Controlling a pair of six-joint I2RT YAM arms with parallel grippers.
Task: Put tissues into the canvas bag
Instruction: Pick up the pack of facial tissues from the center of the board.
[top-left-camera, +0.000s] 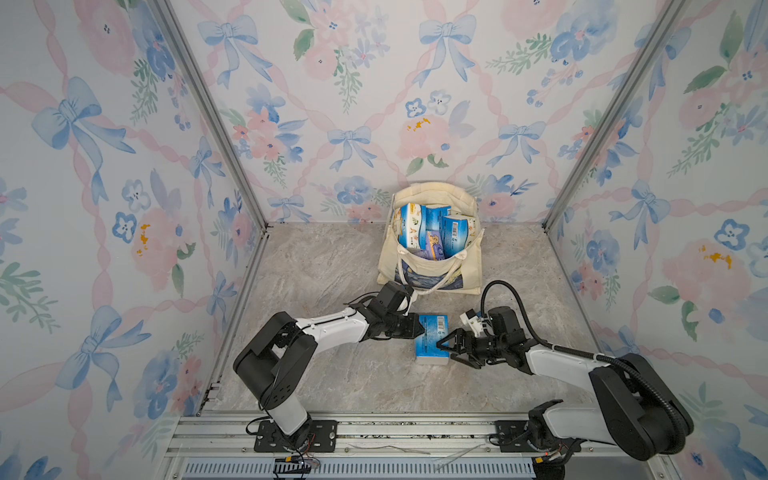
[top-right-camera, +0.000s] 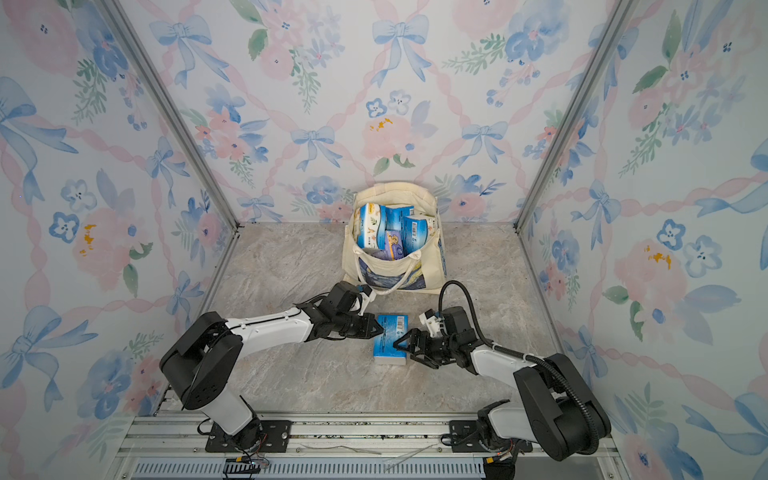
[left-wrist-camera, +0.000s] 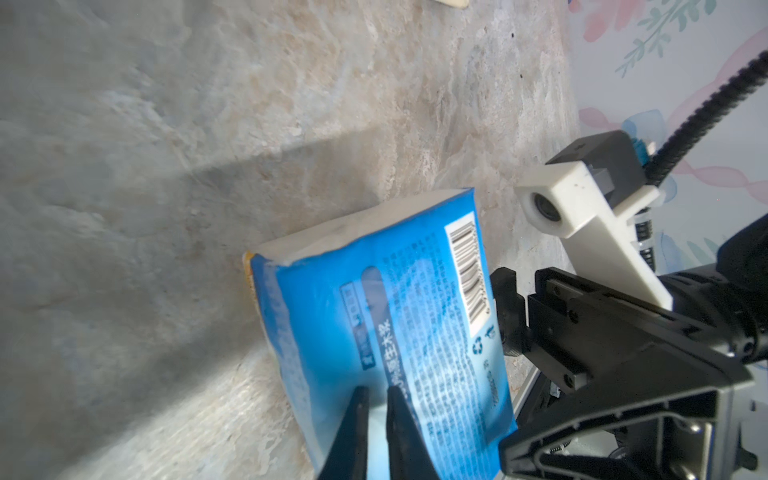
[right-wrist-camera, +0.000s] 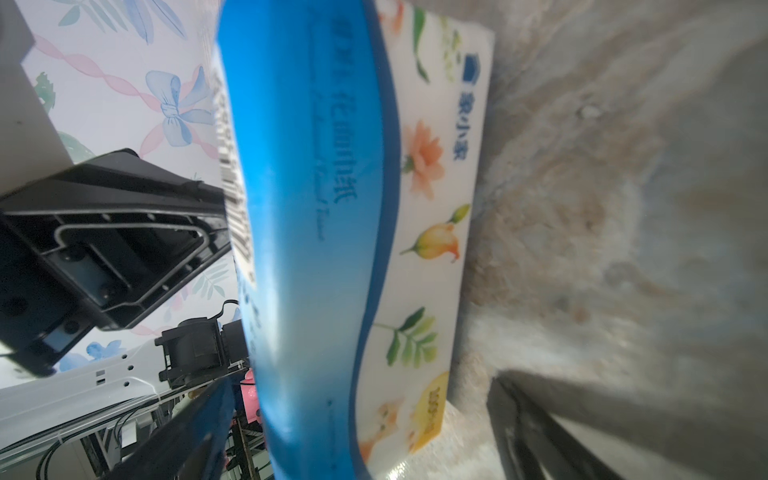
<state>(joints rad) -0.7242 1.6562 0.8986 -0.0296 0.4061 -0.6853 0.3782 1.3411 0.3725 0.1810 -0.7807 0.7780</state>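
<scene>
One blue-and-white pack of tissues (top-left-camera: 432, 338) (top-right-camera: 390, 340) lies flat on the marble table in front of the canvas bag (top-left-camera: 465, 266) (top-right-camera: 432, 266). The bag stands open at the back with several packs (top-left-camera: 419, 226) inside. My left gripper (top-left-camera: 423, 329) (left-wrist-camera: 377, 395) is shut, its tips resting on the pack's (left-wrist-camera: 386, 311) blue top face near its left edge. I cannot tell whether they pinch the wrapper. My right gripper (top-left-camera: 444, 350) (right-wrist-camera: 355, 395) stands wide open around the pack's (right-wrist-camera: 316, 249) right side, one finger above it and one at the table.
The bare marble table (top-left-camera: 332, 374) spreads to the left and front of the pack. Floral walls close in three sides. The bag's rope handle (top-left-camera: 432, 286) hangs just behind the left wrist. A metal rail (top-left-camera: 374, 432) runs along the front.
</scene>
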